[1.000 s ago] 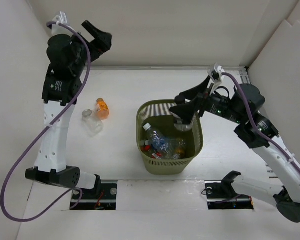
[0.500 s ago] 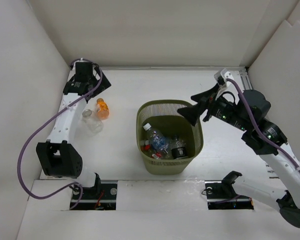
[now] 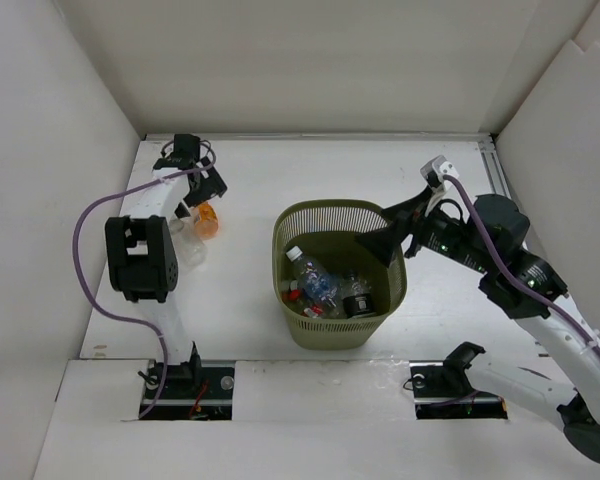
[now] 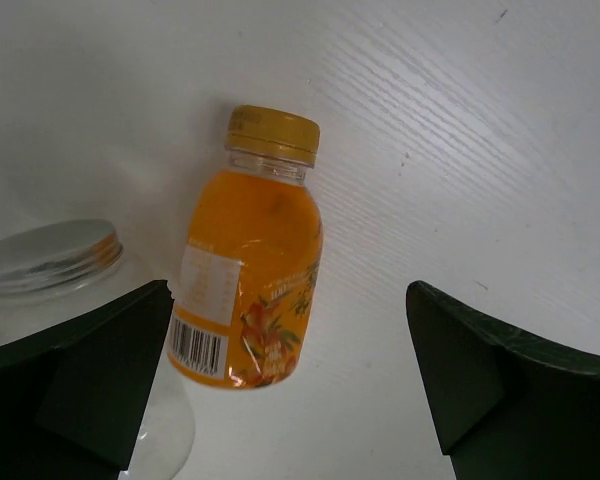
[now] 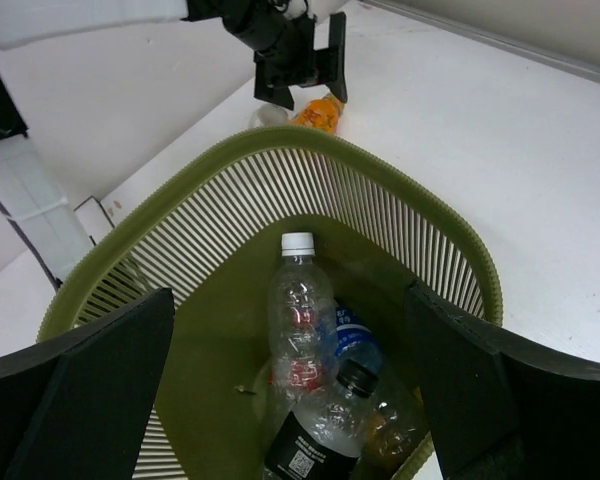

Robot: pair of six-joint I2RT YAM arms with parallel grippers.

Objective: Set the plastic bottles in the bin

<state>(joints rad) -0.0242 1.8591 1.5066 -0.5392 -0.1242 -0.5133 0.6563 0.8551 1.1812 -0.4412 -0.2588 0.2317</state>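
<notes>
White tabletop (image 4: 460, 150), orange bottle (image 4: 248, 260) lying beneath left pincer (image 4: 288, 310), fingers (image 4: 480, 390) spread apart

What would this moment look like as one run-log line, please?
left gripper: open, over orange bottle | right gripper: open, above bin | bin: several bottles inside | table: orange bottle, clear jar

White table (image 3: 310, 165), plain white walls (image 3: 310, 60).
</notes>
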